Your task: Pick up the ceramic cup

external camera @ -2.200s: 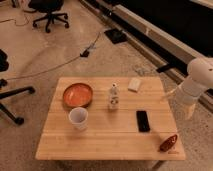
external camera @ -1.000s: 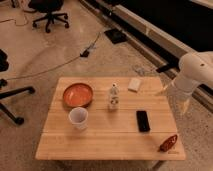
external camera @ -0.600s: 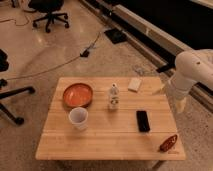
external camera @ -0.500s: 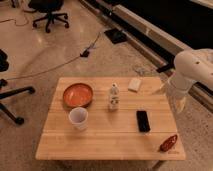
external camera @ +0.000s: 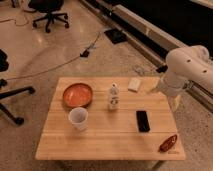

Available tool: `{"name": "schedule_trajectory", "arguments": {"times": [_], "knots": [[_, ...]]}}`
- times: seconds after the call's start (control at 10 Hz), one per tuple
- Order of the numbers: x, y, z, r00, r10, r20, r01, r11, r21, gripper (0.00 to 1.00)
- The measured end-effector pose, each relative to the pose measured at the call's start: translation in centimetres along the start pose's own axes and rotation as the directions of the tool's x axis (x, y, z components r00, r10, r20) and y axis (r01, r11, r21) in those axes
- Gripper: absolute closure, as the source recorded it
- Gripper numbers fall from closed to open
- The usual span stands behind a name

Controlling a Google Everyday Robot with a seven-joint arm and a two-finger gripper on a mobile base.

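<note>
The arm (external camera: 187,67) has swung closer to the table (external camera: 100,142) — its gripper (external camera: 175,101) hangs at the edge, wide open, holding nothing. The ceramic cup (external camera: 78,118) stands just in front of the orange bowl (external camera: 77,94) — the reach has only begun.

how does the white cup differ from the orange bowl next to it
The ceramic cup is white, narrow and tall; the orange bowl is orange-red, wide and shallow. The cup stands nearer the front edge of the table, the bowl behind it. Both sit upright, open side up. The gripper hangs beyond the table's right edge, far from both.
</note>
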State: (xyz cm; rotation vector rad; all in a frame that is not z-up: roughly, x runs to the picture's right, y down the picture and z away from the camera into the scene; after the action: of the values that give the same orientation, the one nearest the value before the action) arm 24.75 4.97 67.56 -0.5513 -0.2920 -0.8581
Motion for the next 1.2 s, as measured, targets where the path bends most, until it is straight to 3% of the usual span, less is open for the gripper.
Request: {"name": "schedule_trajectory", "arguments": {"times": [0.2,0.4,0.6,1.2], "knots": [[-1.5,-2.4,-0.2,0.999,-0.043,-0.011,0.042,0.999,-0.008,0.2],[-2.2,-3.0,-0.3,0.997,-0.075,-0.021,0.075,0.997,-0.023,0.2],[-4.4,-5.1,-0.3,0.993,-0.115,-0.024,0.115,0.993,-0.031,0.2],[-11.1,-10.1,-0.8,0.964,-0.258,-0.069,0.253,0.965,-0.07,0.2]]}}
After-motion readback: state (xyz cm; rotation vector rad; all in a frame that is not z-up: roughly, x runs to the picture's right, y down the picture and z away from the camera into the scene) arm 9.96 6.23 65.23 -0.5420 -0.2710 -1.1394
